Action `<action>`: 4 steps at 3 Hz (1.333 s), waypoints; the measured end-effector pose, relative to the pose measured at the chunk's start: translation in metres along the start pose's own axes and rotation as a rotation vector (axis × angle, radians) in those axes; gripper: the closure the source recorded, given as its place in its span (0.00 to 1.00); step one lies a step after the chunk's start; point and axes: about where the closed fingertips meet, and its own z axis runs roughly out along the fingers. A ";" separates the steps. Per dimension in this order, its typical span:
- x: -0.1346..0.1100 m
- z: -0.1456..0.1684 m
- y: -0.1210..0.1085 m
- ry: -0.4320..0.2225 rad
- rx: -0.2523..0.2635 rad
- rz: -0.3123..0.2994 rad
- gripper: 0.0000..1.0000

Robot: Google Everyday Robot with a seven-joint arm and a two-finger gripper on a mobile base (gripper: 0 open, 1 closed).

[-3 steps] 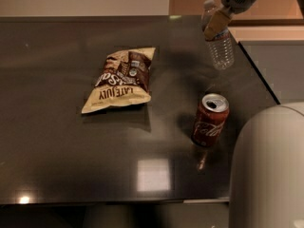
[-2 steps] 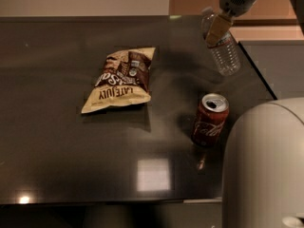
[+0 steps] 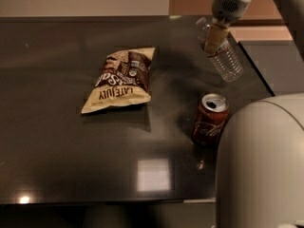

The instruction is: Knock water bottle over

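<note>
at the far right of the table (image 3: 66,156), the gripper (image 3: 214,39) hangs down from above and lies against the upper half of the bottle (image 3: 228,63), over its label band. whether the gripper is open or closed cannot be told, nor whether it is clamped round the bottle. the bottle leans hard: its long axis runs on a diagonal, cap end up and to the left of the gripper, base down and to the right of it, toward the table's right edge. so the contact sits above the middle of the bottle, and a push across that axis should, i judge, finish the tip; whether the bottle already lies flat on the table cannot be told. the can (image 3: 210,120) stands upright well nearer the camera, apart from the bottle, and the bag (image 3: 122,80) lies flat off to the left, apart from both. a second ago the bottle stood close to upright under the gripper; since then it has swung over, its base sliding right and nearer, while the gripper has moved only a little. the can and bag have not shifted
</note>
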 end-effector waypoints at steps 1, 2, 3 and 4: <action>0.000 0.014 0.010 0.046 -0.029 -0.053 1.00; -0.001 0.027 0.022 0.094 -0.058 -0.111 1.00; -0.002 0.041 0.035 0.154 -0.085 -0.182 0.82; -0.004 0.050 0.046 0.189 -0.113 -0.239 0.59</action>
